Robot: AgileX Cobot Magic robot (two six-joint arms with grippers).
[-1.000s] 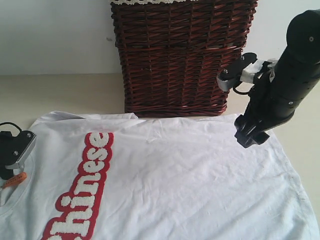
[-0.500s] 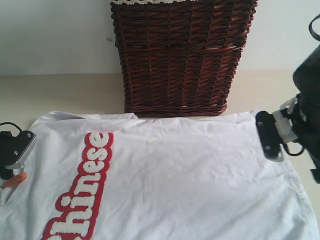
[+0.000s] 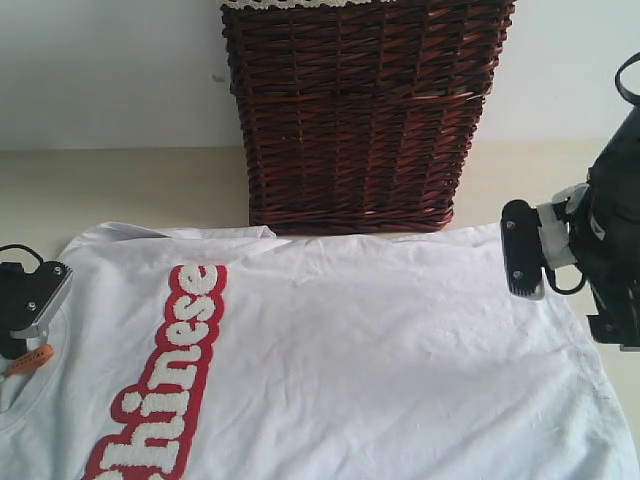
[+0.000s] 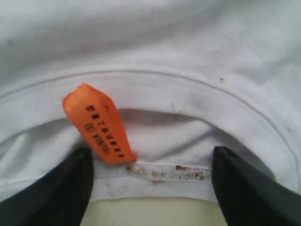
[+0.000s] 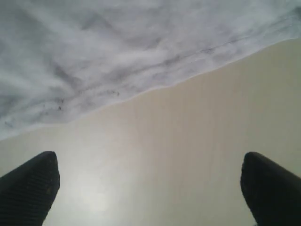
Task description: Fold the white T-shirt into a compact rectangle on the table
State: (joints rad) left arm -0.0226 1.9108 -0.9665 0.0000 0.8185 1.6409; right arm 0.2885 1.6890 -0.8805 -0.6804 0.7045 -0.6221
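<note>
- Now the right tool (image 5: pixel 150 190) sits at the right edge of the exterior view, beside the white T-shirt's (image 3: pixel 380 370) far right corner. A second ago it hung higher and further in, in front of the wicker basket (image 3: pixel 360 110); half a second ago it was a touch lower and further right than it is now.
- Its fingers (image 5: pixel 30 186) are spread wide apart with nothing between them. Its wrist view shows bare tabletop (image 5: pixel 188 155) under the tool and the shirt's hem (image 5: pixel 141 92) just beyond the fingertips, not touching them.
- On the other side, the left tool (image 4: pixel 150 197) has not shifted across the three exterior views. Its fingers are also apart, standing on either side of the ribbed collar (image 4: pixel 188 94), close by the orange tag (image 4: pixel 99 125). They are not clamped on the cloth.
- The shirt lies flat and spread over the tabletop in front of the basket, its red-outlined lettering (image 3: pixel 175 370) running down the left part. Its lie is unchanged from the earlier views.
</note>
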